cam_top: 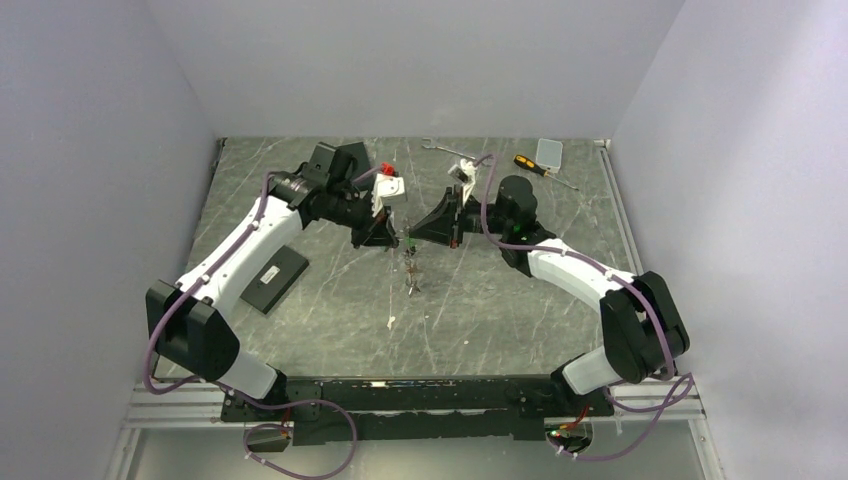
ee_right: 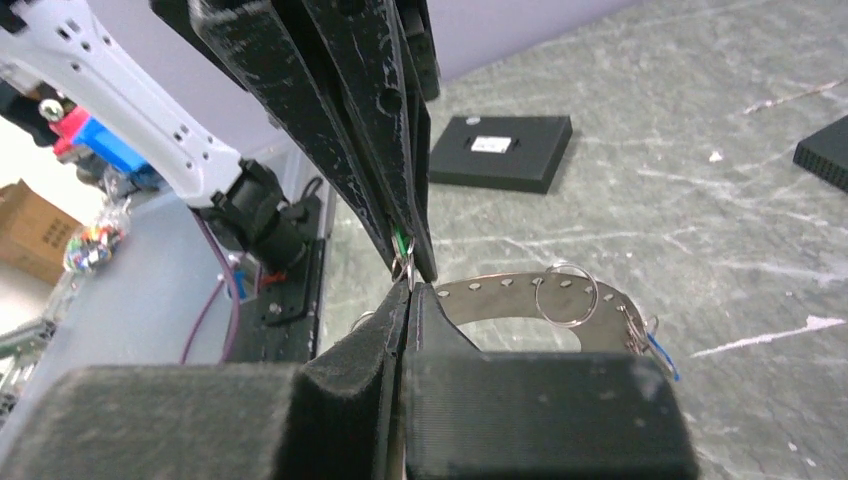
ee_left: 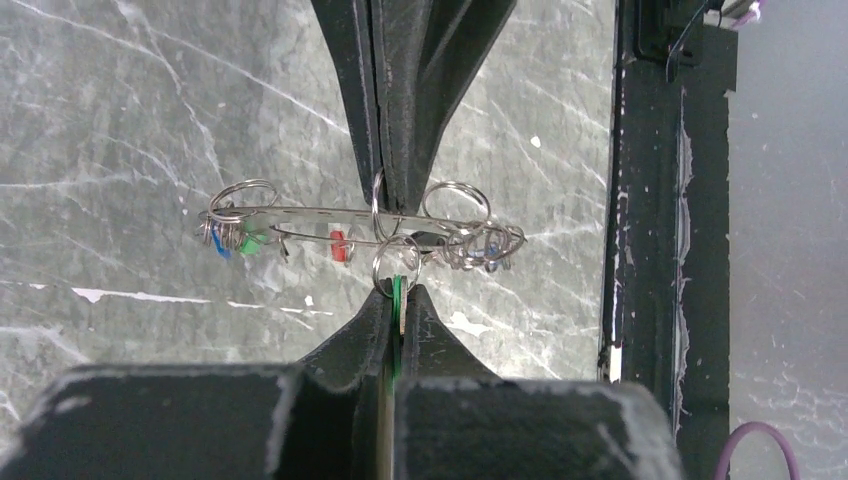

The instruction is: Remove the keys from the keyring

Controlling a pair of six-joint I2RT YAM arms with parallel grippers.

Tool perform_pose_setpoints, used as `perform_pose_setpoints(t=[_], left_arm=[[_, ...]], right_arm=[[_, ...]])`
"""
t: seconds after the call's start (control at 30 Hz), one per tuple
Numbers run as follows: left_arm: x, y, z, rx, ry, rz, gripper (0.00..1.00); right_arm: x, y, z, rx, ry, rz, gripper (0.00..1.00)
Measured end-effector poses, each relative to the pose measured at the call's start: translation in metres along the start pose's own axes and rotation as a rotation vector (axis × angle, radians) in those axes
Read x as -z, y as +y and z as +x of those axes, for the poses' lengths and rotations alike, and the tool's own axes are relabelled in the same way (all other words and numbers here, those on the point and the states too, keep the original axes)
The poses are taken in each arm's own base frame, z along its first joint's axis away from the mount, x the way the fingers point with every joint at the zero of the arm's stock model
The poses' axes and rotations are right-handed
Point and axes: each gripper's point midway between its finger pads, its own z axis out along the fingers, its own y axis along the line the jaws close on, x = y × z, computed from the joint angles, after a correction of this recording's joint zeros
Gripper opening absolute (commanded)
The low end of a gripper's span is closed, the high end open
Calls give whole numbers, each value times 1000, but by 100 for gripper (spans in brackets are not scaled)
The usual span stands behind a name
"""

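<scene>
The keyring (ee_left: 300, 213), a flat grey metal band with holes, hangs in the air between both grippers; it also shows in the right wrist view (ee_right: 500, 296) and the top view (cam_top: 412, 272). Small split rings carry keys with blue (ee_left: 221, 246), green (ee_left: 251, 242) and red (ee_left: 339, 246) tags. My left gripper (ee_left: 398, 297) is shut on a green-tagged key (ee_left: 398, 290) that hangs from a small ring under the band. My right gripper (ee_right: 410, 286) is shut on a small ring on the keyring's band, fingertip to fingertip with the left gripper (cam_top: 401, 240).
A black box (cam_top: 275, 279) lies on the table to the left. A wrench (cam_top: 446, 150), a screwdriver (cam_top: 541, 168) and a clear box (cam_top: 549, 151) lie at the back.
</scene>
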Motion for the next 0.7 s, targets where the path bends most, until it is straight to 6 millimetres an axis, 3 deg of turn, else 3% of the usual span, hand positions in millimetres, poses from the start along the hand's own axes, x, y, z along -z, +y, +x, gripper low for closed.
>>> perform_pose_setpoints(t=[0.2, 0.7], left_arm=[[-9, -4, -11, -1, -28, 16, 0], [-21, -2, -9, 25, -36, 31, 0]], right_arm=[[1, 7, -17, -16, -93, -16, 0], [3, 7, -12, -69, -128, -21, 0]])
